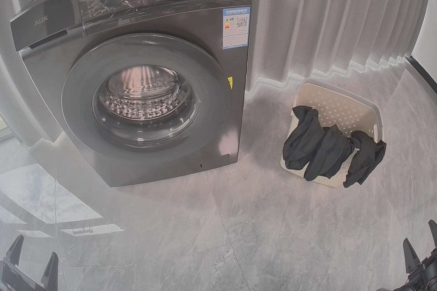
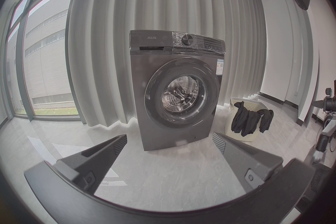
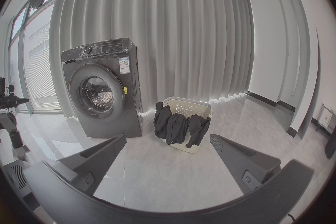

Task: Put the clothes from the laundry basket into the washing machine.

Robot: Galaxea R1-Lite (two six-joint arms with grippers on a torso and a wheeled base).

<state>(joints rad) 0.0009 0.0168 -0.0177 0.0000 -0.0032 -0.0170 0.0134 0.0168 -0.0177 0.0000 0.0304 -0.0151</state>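
while over laundry basket [image 1: 341, 112], black clothes [image 1: 325, 146]

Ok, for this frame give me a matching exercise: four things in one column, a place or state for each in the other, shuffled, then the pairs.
Things:
1. washing machine door
2. clothes
3. laundry basket
4. left gripper

Places or states:
a. open, holding nothing
b. shut
c. draped over a rim
d. standing on the floor

Pairs: 1-b, 2-c, 3-d, 4-a.
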